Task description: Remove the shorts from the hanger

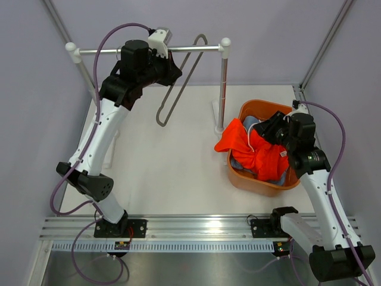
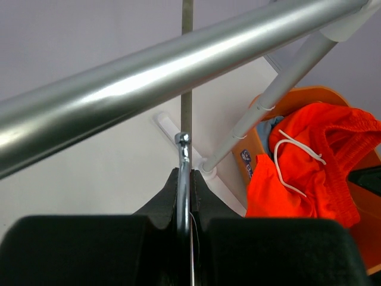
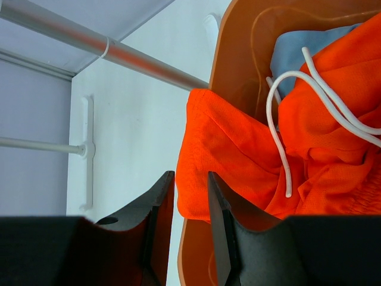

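The orange shorts (image 1: 253, 156) with a white drawstring lie bunched in the orange basket (image 1: 262, 183), one corner draped over its left rim. The light blue shorts (image 1: 250, 123) peek out beneath them. They also show in the right wrist view, orange (image 3: 238, 161) and blue (image 3: 297, 50). The bare metal hanger (image 1: 161, 121) hangs tilted at the rail (image 1: 101, 51). My left gripper (image 1: 174, 67) is shut on the hanger wire (image 2: 184, 173) just under the rail (image 2: 178, 71). My right gripper (image 3: 189, 182) is open and empty above the bunched orange shorts, over the basket (image 1: 271, 128).
The rail's right post (image 1: 224, 83) and its white foot stand just left of the basket. Grey walls close in the left, back and right. An aluminium track (image 1: 196, 229) runs along the near edge by the arm bases.
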Robot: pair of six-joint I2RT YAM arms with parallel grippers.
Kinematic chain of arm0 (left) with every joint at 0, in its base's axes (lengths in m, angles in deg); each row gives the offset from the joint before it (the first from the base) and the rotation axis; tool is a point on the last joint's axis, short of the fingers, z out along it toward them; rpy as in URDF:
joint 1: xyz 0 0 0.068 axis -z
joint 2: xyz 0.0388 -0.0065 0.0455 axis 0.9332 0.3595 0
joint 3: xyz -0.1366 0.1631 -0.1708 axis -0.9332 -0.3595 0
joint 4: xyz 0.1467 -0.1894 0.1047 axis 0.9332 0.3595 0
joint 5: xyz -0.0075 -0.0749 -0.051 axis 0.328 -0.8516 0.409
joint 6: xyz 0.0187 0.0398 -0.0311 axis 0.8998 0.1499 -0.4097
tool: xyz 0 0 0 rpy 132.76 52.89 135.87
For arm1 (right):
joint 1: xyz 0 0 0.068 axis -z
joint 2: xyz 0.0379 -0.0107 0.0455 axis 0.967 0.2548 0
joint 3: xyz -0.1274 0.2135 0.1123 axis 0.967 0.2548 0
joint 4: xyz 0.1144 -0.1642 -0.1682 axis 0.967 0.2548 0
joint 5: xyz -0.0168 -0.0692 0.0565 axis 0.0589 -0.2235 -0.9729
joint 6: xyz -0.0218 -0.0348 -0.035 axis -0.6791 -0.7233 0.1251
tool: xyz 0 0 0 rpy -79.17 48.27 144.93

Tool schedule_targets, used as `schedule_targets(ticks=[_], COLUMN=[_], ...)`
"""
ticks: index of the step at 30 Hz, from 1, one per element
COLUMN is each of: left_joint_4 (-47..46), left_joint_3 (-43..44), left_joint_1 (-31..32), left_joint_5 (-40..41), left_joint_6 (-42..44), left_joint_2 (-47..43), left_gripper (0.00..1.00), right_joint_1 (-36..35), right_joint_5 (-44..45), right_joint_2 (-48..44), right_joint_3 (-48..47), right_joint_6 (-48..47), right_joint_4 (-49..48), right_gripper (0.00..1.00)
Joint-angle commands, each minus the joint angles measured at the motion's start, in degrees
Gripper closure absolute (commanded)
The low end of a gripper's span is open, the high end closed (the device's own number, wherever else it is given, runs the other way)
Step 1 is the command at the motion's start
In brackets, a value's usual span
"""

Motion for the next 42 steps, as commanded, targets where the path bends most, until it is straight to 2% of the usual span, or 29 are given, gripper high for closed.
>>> schedule_targets(ticks=[1, 14, 24, 28, 29, 30, 33, 42], left_joint_4=[-4.9, -6.4, -6.2, -6.9, -7.0, -7.2, -8.3, -10.0], left_joint_3=[4.3, 9.9, 9.2, 7.3, 6.9, 6.4, 4.1, 0.1], left_joint_1=[-0.2, -0.2, -0.2, -0.2, -0.2, -0.1, -0.2, -0.1], left_joint_5=[4.0, 7.3, 7.5, 7.6, 7.6, 7.8, 7.7, 7.8], left_joint_6=[0.2, -0.6, -1.2, -1.4, -1.4, -1.4, -1.3, -0.7], left_joint_2=[-1.4, 5.2, 8.7, 7.7, 7.5, 7.0, 4.8, -0.7], left_gripper=[1.00, 1.00, 1.00, 0.92, 0.90, 0.83, 0.77, 0.75], right_joint_1=[0.2, 0.3, 0.3, 0.3, 0.3, 0.3, 0.3, 0.3], right_joint_5=[-2.3, -2.2, -2.3, -2.3, -2.3, -2.3, -2.3, -2.6], right_joint_2=[0.1, -0.4, -0.3, -0.3, -0.3, -0.4, -0.6, -0.9], right_joint_3=[-2.2, -2.4, -2.4, -2.1, -2.0, -2.0, -2.2, -2.0], right_joint_6=[-1.1, -1.7, -1.6, -1.6, -1.6, -1.6, -1.6, -1.1], right_joint_4=[-2.2, -1.1, -0.8, -0.8, -0.8, -0.7, -0.6, -0.4], right_gripper=[0.63, 0.63, 0.63, 0.63, 0.63, 0.63, 0.63, 0.62])
